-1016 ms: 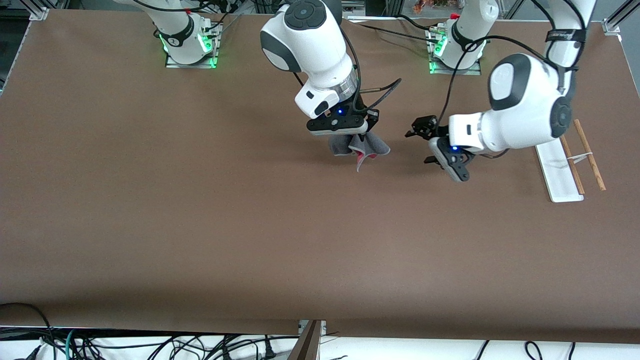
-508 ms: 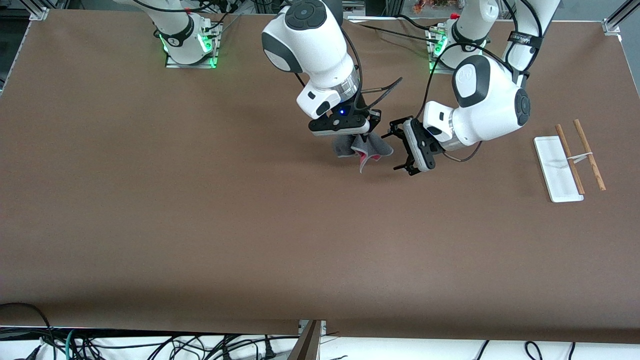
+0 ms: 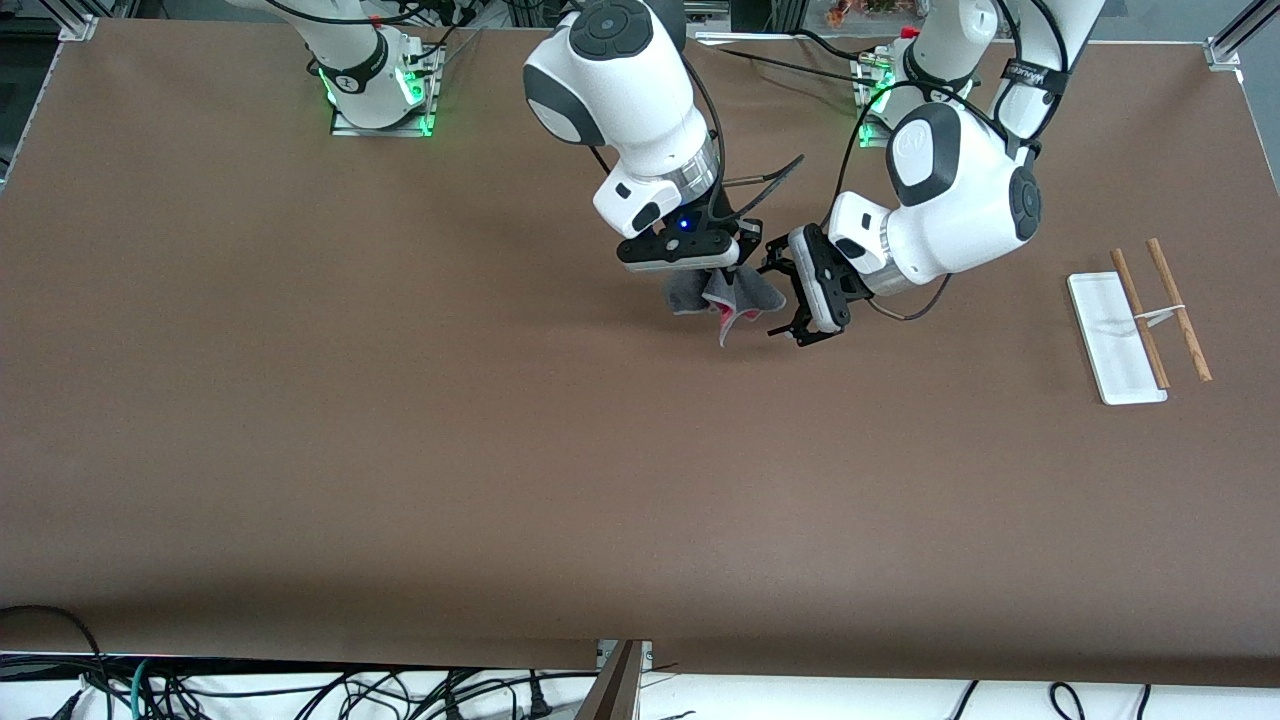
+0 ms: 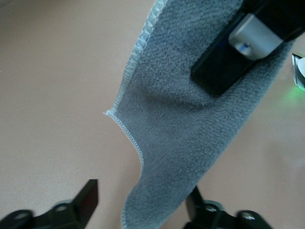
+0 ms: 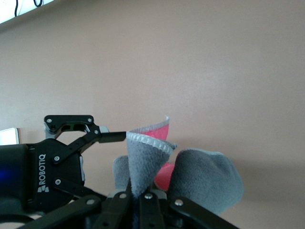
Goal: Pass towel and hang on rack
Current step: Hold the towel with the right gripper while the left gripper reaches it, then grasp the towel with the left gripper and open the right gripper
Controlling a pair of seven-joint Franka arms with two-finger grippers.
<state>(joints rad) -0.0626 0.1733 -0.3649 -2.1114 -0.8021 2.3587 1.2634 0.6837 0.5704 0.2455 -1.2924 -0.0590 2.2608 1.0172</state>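
Observation:
The dark grey towel [image 3: 735, 293] with a pink inner side hangs from my right gripper [image 3: 703, 278], which is shut on it above the table's middle. In the right wrist view the towel [image 5: 147, 160] stands up pinched in my right gripper [image 5: 139, 202], its pink inner side showing in the folds. My left gripper [image 3: 777, 300] is open, right beside the towel. In the left wrist view a corner of the towel [image 4: 186, 124] hangs between the spread fingers of my left gripper [image 4: 143, 207]. The rack [image 3: 1145, 318] stands toward the left arm's end of the table.
The rack has a flat white base [image 3: 1108, 345] and two wooden rods [image 3: 1182, 312]. The brown table [image 3: 500, 450] is bare around it. My left gripper also shows in the right wrist view [image 5: 71, 138].
My left arm has swung from near the rack toward the right gripper, and its open gripper now sits around the towel's hanging corner. The right gripper has stayed still with the towel.

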